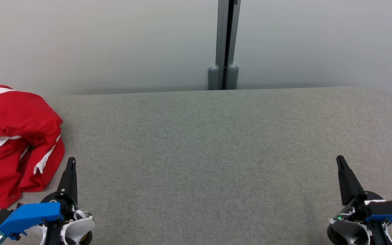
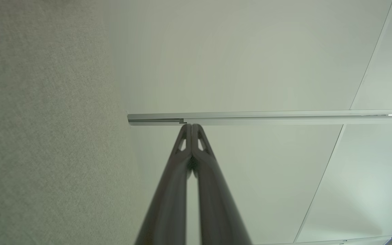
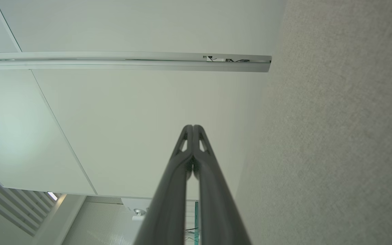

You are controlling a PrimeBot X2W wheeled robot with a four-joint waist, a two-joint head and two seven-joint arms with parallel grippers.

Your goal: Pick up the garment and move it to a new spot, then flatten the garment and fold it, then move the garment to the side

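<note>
Head view: grey felt table (image 1: 216, 153) is sitting against a pale wall (image 1: 114, 41), red garment (image 1: 15, 143) lying bunched at its left edge beside the left gripper (image 1: 70, 160), right gripper (image 1: 340, 159) well apart. Left wrist view is showing fingers (image 2: 177, 183) pinched together, holding nothing; right wrist view likewise, plus slatted panels (image 3: 9, 200).
</note>
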